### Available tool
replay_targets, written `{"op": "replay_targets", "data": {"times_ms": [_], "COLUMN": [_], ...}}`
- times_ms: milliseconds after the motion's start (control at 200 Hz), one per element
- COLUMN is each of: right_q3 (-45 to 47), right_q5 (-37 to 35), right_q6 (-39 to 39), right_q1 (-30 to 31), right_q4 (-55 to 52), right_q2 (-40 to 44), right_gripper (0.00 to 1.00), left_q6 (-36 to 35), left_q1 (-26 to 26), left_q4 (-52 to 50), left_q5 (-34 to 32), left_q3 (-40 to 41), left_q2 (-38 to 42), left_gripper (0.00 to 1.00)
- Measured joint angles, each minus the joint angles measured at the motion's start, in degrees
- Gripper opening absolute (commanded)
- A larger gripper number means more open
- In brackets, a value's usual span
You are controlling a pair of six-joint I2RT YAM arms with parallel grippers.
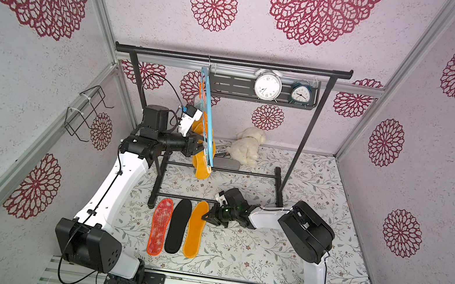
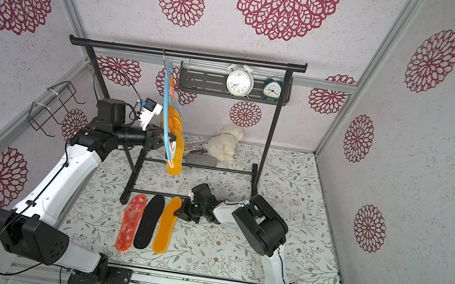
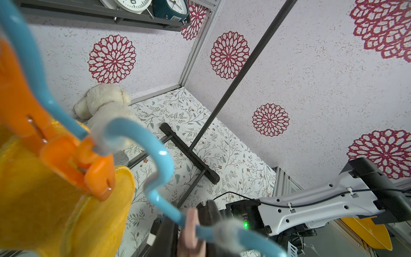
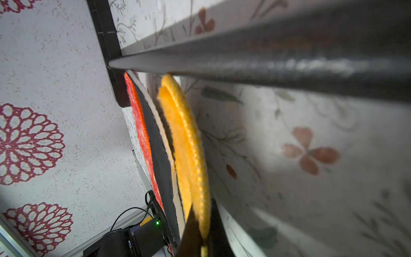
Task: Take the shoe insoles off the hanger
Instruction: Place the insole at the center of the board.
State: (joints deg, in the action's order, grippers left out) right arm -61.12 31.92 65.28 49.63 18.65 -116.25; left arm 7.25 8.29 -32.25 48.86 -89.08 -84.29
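Left arm [image 1: 121, 191] is reaching up, left fingers [image 3: 165, 233] clenching the hanger [image 3: 161, 155], seemingly steadying it | right fingers [image 4: 219, 231] are pinching an orange-yellow insole [image 1: 195, 229] lying on the table [image 1: 249, 253] beside the red insole [image 1: 160, 227] and black insole [image 1: 178, 227] | other insoles [image 2: 176, 155] are hanging pegged.

Table covering [image 1: 280, 248]: white, printed with grey-green leafy sprigs and small russet flowers. Wall panels [image 1: 149, 0]: pale speckled lilac, big crimson lace rosettes. Flat foot-shaped insoles lying down: mottled red insole [image 1: 160, 227] with orange edging, plain black insole [image 1: 178, 227], fuzzy orange-yellow insole [image 1: 196, 229]. Curved plastic hanger [image 1: 208, 112]: light blue, with an orange peg [image 3: 77, 160] and a pink peg [image 3: 191, 227]. Hanging insoles [image 1: 202, 171]: same orange-yellow. Metal garment rack [image 1: 232, 58]: matt black. Round alarm clocks: white clock [image 1: 267, 87], dark teal clock [image 1: 300, 95]. Plush toy [image 1: 245, 148]: cream.
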Motion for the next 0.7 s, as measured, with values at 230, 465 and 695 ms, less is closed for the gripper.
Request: {"op": "replay_targets", "data": {"times_ms": [230, 465, 695], "right_q3": [-1.9, 4.5, 16.1], "right_q5": [-0.6, -5.4, -8.3], "right_q6": [-1.4, -8.9, -21.8], "right_q1": [0.6, 0.3, -1.4], "right_q4": [-2.5, -7.1, -7.1], "right_q2": [0.5, 8.3, 24.8], "right_gripper": [0.51, 0.55, 0.54], "left_q6": [-0.1, -0.2, -0.2], "left_q1": [0.0, 0.0, 0.0], "left_q4": [0.0, -0.1, -0.4], "left_q5": [-0.2, -0.4, -0.8], "left_q3": [0.0, 0.0, 0.3], "left_q2": [0.0, 0.1, 0.7], "left_gripper": [0.00, 0.00, 0.01]}}
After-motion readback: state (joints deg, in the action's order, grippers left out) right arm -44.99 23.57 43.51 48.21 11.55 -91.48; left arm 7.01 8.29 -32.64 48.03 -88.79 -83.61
